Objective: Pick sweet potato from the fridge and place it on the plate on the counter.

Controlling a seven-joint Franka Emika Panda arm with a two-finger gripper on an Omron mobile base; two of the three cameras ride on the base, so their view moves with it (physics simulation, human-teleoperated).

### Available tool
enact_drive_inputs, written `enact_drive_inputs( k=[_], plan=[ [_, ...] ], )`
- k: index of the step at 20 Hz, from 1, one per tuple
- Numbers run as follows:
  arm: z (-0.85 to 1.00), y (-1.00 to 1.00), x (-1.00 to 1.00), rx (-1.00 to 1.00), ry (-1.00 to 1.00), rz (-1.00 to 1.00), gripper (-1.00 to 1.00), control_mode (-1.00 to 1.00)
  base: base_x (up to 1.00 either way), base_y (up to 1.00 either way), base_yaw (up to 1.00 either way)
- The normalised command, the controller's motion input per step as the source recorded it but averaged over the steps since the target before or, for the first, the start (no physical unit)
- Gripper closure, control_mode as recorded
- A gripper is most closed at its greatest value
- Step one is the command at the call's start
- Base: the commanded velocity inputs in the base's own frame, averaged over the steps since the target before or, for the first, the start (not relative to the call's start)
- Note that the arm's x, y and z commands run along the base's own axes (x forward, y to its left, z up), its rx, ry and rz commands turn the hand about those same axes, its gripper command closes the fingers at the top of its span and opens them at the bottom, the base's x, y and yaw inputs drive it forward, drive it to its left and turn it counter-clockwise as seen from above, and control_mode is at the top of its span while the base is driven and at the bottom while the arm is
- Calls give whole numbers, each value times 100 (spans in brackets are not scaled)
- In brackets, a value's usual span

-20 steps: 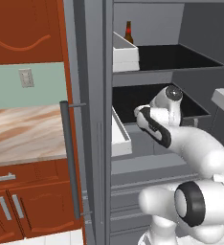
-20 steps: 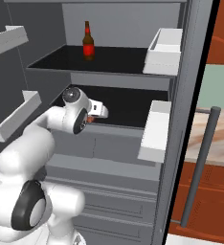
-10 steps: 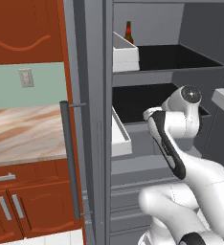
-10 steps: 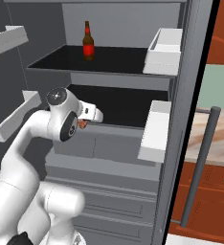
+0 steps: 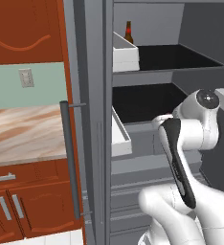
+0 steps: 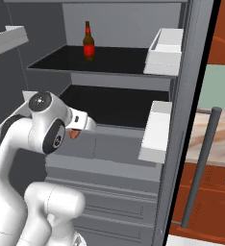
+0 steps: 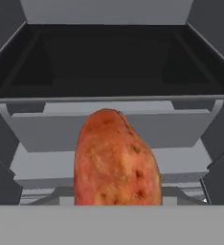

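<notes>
The arm's elbow is bending up high, gripper (image 6: 76,132) pinching the sweet potato (image 7: 116,160), facing the fridge (image 6: 133,158) shelves.

Sweet potato (image 6: 74,134) mostly behind the hand (image 6: 79,126) (fingers unseen)

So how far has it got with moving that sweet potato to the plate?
Done: the fridge stands open and the sweet potato is picked up. In hand: the pincer is shut on the sweet potato, held in front of the dark lower shelf. Left: carry it over to the counter and set it on the plate.
</notes>
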Motion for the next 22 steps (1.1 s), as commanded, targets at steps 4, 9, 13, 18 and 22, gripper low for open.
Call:
enact_drive_inputs(
  k=[4,9,13,18,22],
  plan=[
    [8,0,-69,3,11,0,100,-100,0,0,0],
    [15,0,-61,3,7,0,100,-100,0,0,0],
    [31,0,-36,1,7,-1,100,-100,0,0,0],
    [38,0,-53,0,4,0,100,-100,0,0,0],
    [30,0,-59,0,4,0,100,-100,0,0,0]
  ],
)
